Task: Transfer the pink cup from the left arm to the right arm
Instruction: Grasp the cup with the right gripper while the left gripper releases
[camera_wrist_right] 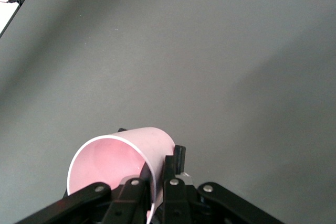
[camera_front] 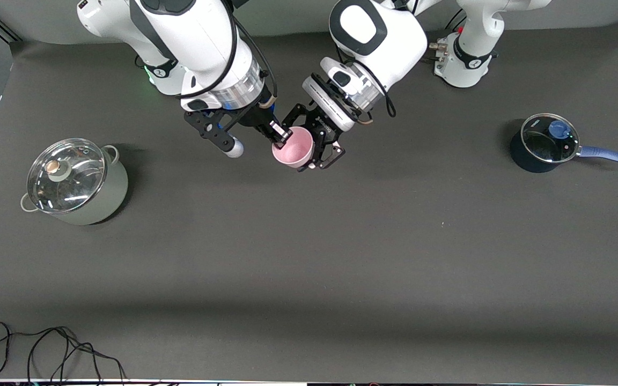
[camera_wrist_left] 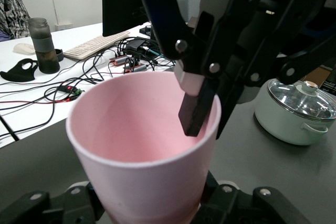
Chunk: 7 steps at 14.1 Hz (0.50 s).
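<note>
The pink cup (camera_front: 293, 147) is held in the air over the table's middle, near the robots' bases, tilted with its mouth toward the front camera. My left gripper (camera_front: 309, 149) is shut on the cup's lower body; the left wrist view shows the cup (camera_wrist_left: 136, 129) filling the space between its jaws (camera_wrist_left: 149, 208). My right gripper (camera_front: 279, 136) grips the cup's rim, one finger (camera_wrist_left: 197, 108) inside the cup and one outside. In the right wrist view the cup wall (camera_wrist_right: 152, 145) sits pinched between the right gripper (camera_wrist_right: 157, 174) fingers.
A pale green pot with a glass lid (camera_front: 73, 182) stands toward the right arm's end of the table. A dark blue saucepan with a lid and blue handle (camera_front: 545, 142) stands toward the left arm's end. Black cables (camera_front: 46, 348) lie at the table's near edge.
</note>
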{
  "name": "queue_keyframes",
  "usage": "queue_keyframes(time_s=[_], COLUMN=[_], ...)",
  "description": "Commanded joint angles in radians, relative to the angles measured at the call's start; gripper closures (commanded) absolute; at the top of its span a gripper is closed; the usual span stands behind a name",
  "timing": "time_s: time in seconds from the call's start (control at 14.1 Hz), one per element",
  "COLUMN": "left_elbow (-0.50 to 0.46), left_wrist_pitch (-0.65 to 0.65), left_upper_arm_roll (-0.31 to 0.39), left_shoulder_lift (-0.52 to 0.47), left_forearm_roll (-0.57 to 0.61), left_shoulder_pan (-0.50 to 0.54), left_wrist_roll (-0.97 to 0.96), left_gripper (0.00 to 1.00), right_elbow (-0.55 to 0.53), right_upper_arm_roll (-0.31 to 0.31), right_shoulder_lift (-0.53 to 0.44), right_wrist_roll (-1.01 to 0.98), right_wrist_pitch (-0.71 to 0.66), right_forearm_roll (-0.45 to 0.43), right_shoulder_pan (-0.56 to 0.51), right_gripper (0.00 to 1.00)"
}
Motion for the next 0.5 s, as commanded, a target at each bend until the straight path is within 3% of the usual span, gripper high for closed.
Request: queue_keyframes(time_s=[0.0, 0.43], left_elbow=[0.007, -0.004], left_wrist_pitch=[0.015, 0.017], left_upper_arm_roll=[0.008, 0.016], left_shoulder_lift=[-0.021, -0.014], left_forearm_roll=[-0.018, -0.015], left_shoulder_pan=[-0.009, -0.001], left_wrist_roll=[-0.027, -0.056], left_gripper=[0.01, 0.01], right_elbow=[0.038, 0.05], right_upper_arm_roll=[-0.017, -0.02], right_shoulder_lift=[0.017, 0.015], right_wrist_roll=[0.021, -0.035], right_wrist_pitch=[0.0, 0.0], right_forearm_roll=[-0.013, -0.016], right_shoulder_pan=[0.003, -0.021], right_gripper=[1.0, 1.0])
